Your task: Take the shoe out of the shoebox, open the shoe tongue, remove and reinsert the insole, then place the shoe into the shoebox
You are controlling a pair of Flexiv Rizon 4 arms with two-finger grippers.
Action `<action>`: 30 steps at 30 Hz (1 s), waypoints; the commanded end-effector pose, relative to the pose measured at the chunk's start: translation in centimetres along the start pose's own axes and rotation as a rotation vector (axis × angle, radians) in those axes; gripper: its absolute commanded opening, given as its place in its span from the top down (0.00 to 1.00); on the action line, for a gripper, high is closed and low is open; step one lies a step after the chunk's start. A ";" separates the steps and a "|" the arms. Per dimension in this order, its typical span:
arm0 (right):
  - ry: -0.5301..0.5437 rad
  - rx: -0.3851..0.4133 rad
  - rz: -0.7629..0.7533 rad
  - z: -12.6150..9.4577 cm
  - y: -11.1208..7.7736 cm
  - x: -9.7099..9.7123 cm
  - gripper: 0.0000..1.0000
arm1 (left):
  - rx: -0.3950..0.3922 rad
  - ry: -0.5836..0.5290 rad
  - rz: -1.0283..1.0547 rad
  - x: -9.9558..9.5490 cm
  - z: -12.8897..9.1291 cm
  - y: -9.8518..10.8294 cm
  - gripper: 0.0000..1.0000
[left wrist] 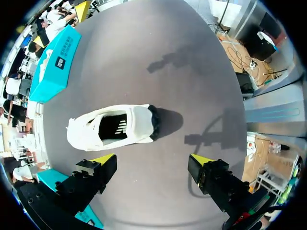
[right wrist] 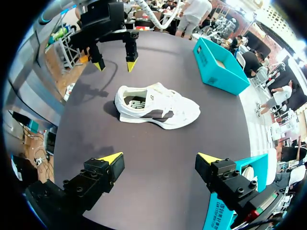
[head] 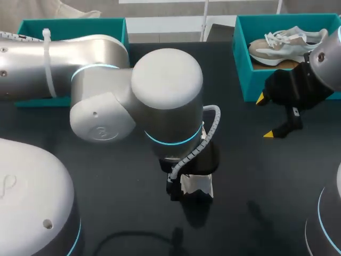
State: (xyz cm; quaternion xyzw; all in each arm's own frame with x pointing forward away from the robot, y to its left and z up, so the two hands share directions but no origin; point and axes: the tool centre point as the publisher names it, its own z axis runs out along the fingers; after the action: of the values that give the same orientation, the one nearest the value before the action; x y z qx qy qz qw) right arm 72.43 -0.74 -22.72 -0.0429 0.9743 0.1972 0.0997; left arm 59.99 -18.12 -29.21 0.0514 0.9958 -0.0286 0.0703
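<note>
Shoe [left wrist: 112,127] out of box, upright on table [head: 266,176], below left gripper [left wrist: 152,160]. Fingers spread wide, nothing held. Right gripper [right wrist: 160,158] well apart, also spread and empty. Removal step looks done. Tongue and insole state unclear, judged pending. Return to teal shoebox [head: 241,58] left.

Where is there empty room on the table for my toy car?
Bare table lies between the white shoe and the right gripper, and between the left teal box and the right shoebox. It is crowded where the left gripper hangs over the shoe.
</note>
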 end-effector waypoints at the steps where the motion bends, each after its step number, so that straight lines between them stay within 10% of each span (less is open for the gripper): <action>1: -0.001 0.003 0.000 0.1 0.0 0.0 0.00 | -0.035 -0.008 -0.033 -0.1 0.9 -0.8 0.00; 30: -0.001 0.003 0.000 0.1 0.0 0.0 0.00 | -0.047 0.022 -0.080 -0.9 9.8 -4.3 0.00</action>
State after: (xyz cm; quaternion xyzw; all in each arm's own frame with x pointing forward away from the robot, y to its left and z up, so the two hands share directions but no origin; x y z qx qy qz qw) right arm 72.42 -0.73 -22.72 -0.0430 0.9743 0.1972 0.0997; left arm 61.87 -22.39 -37.38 0.0099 0.9981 -0.0097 0.0602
